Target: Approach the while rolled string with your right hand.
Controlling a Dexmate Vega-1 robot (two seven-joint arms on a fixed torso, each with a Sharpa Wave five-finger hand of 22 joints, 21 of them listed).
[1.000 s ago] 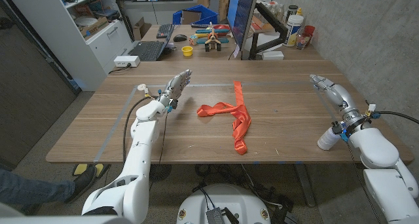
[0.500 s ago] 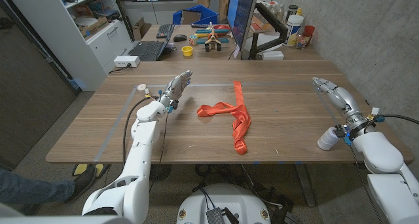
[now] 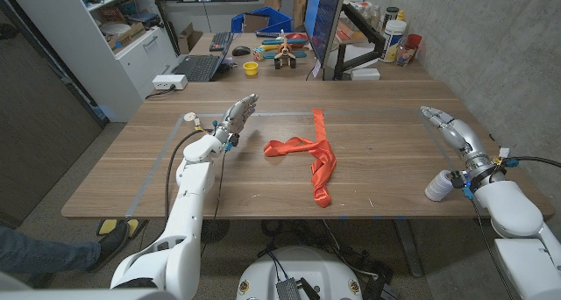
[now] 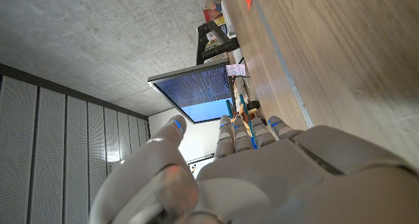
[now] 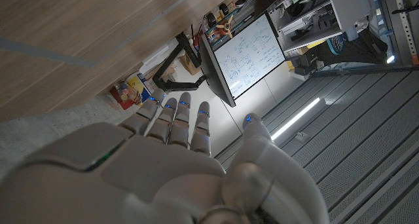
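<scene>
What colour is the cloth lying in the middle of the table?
Orange-red; the cloth shows best in the head view.

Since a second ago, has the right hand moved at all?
Yes, slightly. In the head view the right hand has drifted toward the table's right edge and a little nearer the robot, away from the orange cloth, which lies unmoved. Its fingers are extended, holding nothing.

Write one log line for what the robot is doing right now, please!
right hand: open, over table's right side | white roll: by right wrist, untouched | left hand: open | orange cloth: mid-table
</scene>
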